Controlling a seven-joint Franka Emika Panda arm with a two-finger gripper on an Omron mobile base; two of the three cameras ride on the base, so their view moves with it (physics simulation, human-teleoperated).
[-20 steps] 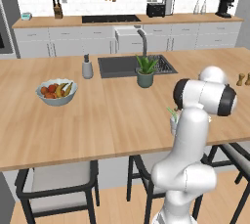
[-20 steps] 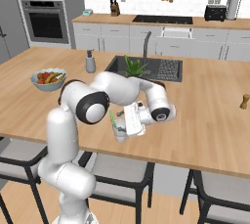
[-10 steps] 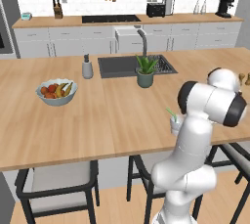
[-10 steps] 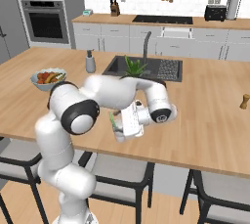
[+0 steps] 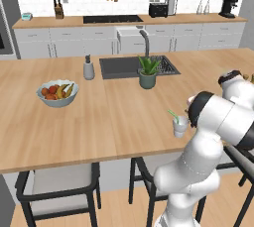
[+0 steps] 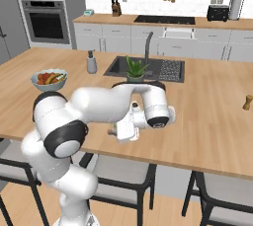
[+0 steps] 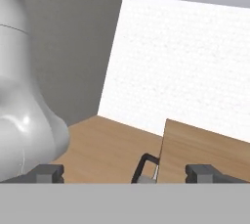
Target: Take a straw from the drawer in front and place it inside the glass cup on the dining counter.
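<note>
On the large light-wood dining counter (image 5: 109, 122), a thin light-green straw (image 5: 173, 116) stands inside a small translucent glass cup (image 5: 180, 126) near the front edge. The robot's two-finger tool (image 7: 126, 173) is released, fingers spread wide and empty, just beside the cup. Farther from the tool sit a fruit bowl (image 5: 57, 93) and potted plant (image 5: 148, 72).
</note>
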